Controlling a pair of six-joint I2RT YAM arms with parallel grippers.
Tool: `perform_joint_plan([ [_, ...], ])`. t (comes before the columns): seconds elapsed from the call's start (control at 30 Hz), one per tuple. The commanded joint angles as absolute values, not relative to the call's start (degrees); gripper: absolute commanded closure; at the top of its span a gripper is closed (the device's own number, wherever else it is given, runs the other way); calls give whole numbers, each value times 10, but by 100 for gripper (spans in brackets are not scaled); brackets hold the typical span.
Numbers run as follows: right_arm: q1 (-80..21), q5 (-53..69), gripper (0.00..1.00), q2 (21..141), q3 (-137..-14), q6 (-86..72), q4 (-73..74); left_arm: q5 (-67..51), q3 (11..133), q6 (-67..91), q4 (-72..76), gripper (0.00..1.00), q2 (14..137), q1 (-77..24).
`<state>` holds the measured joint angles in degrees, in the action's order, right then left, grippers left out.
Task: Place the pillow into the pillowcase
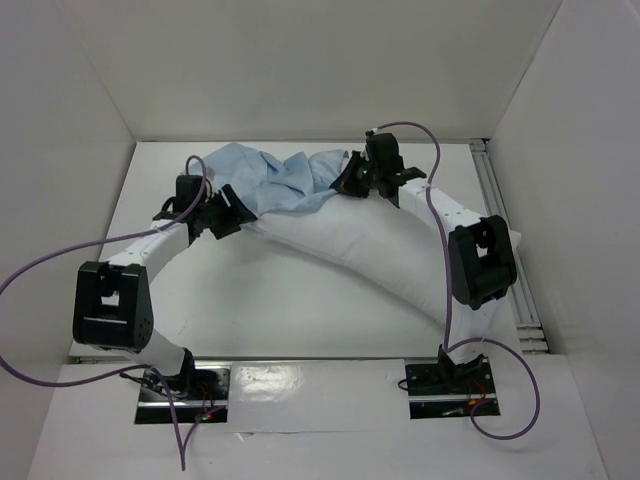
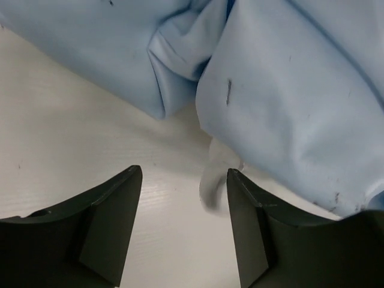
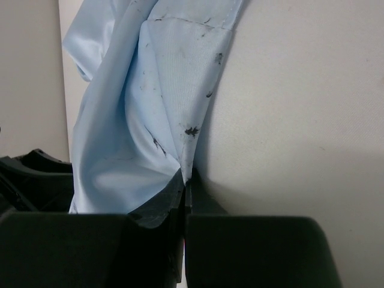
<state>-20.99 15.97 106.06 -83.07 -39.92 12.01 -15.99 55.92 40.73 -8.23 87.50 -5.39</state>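
The white pillow [image 1: 370, 255] lies in a curve across the table, its far left end inside the bunched light blue pillowcase [image 1: 270, 175]. My right gripper [image 1: 350, 184] is shut on the pillowcase's edge at the far side of the pillow. In the right wrist view the fingers [image 3: 185, 183] pinch the blue hem [image 3: 138, 120] beside the white pillow [image 3: 300, 120]. My left gripper [image 1: 226, 214] is open and empty at the pillowcase's near left edge. In the left wrist view it [image 2: 183, 186] hovers over bare table just short of the blue cloth [image 2: 300, 90].
White walls enclose the table on three sides. A metal rail [image 1: 500, 215] runs along the right edge. Purple cables [image 1: 40, 265] loop from both arms. A corner of the white pillow pokes out from under the pillowcase by the left gripper's right finger.
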Motion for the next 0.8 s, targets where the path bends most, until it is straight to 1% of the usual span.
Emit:
perform_joint_plan([
  [0.0, -200, 152, 100, 1066, -847, -379, 163, -253, 555, 459, 43, 29, 879, -21],
  [0.07, -200, 152, 100, 1066, -852, -379, 163, -265, 587, 445, 36, 29, 908, -21],
  [0.13, -200, 152, 100, 1071, -859, -379, 170, -313, 594, 440, 49, 33, 945, -21],
  [0.27, -200, 152, 100, 1077, -864, -379, 175, -376, 613, 439, 80, 33, 992, -16],
  [0.33, -200, 152, 100, 1082, -870, -379, 175, -400, 627, 445, 80, 30, 1016, -16],
  [0.4, -200, 152, 100, 1082, -876, -379, 180, -400, 634, 445, 85, 30, 1027, -21],
  [0.43, -200, 152, 100, 1082, -876, -379, 180, -400, 634, 445, 85, 32, 1027, -21],
  [0.5, -200, 152, 100, 1082, -882, -379, 180, -400, 634, 460, 100, 44, 1034, -21],
  [0.53, -200, 152, 100, 1082, -888, -379, 185, -394, 634, 460, 105, 59, 1034, -21],
  [0.6, -200, 152, 100, 1082, -888, -379, 185, -375, 634, 465, 105, 83, 1028, -21],
  [0.67, -200, 147, 100, 1082, -888, -374, 191, -362, 639, 465, 91, 100, 1021, -21],
  [0.77, -200, 147, 100, 1082, -888, -374, 191, -344, 645, 447, 56, 100, 999, -21],
])
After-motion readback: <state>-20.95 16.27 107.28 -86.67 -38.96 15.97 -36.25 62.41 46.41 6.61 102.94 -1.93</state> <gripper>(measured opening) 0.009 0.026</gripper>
